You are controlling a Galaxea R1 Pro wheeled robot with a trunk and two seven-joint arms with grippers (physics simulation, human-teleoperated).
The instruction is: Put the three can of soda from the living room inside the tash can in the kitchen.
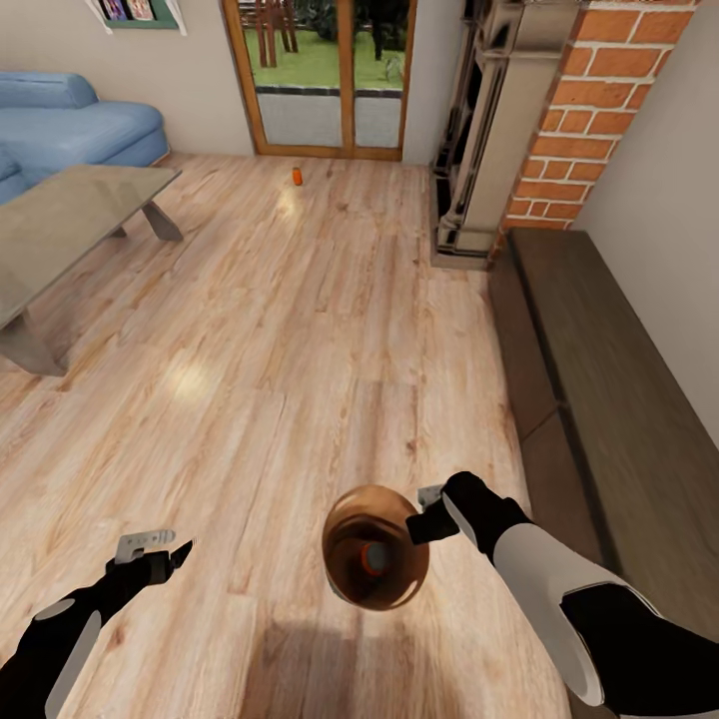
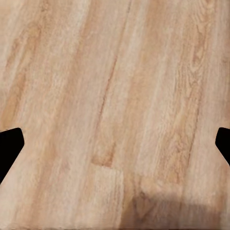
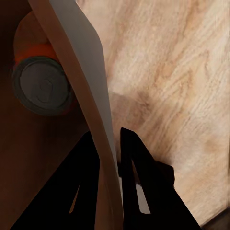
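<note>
My right gripper [image 1: 427, 514] is shut on the rim of the tash can [image 1: 345, 519], holding it above the wood floor with its brown inside facing up. In the right wrist view the rim [image 3: 81, 72] runs between the two black fingers [image 3: 136, 177] of the right gripper [image 3: 111, 167]. One orange can of soda [image 1: 376, 557] with a silver top [image 3: 43, 88] lies inside the bin. Another orange can of soda [image 1: 297, 176] stands on the floor far ahead, near the glass door. My left gripper [image 1: 165, 554] hangs open over bare floor, fingertips wide apart [image 2: 115, 143].
A glass coffee table [image 1: 70, 220] and blue sofa [image 1: 70, 120] stand at the left. A brick fireplace [image 1: 579, 110] and a long dark low cabinet [image 1: 609, 399] line the right wall. The glass door [image 1: 330, 70] is straight ahead across open floor.
</note>
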